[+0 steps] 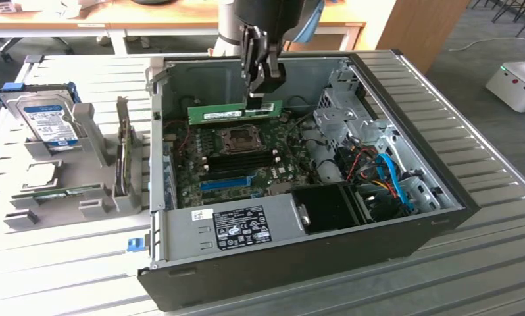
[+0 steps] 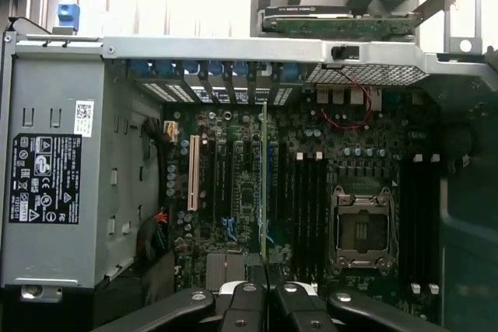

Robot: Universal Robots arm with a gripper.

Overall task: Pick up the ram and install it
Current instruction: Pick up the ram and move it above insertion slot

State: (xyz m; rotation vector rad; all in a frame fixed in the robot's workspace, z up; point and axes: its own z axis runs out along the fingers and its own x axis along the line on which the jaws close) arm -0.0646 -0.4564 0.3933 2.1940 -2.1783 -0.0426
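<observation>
Above the motherboard [image 1: 236,158], inside the open computer case [image 1: 289,263] on the bench [image 1: 482,263], the arm [image 1: 262,26] hangs down with its jaws closed narrow on the top edge of the ram [image 1: 236,112]. The green stick is held level, label side showing, near the far wall of the case and over the processor socket [image 1: 242,137]; it appears clear of the board and is not seated in any slot. From the wrist view the ram [image 2: 264,184] is seen edge-on as a thin line, parallel to the memory slots [image 2: 307,207] beside the socket. The power supply [image 1: 236,227] fills the near corner. Outside the case, at the exterior view's left, a silver hard drive [image 1: 47,122] stands in a grey holder [image 1: 91,204].
</observation>
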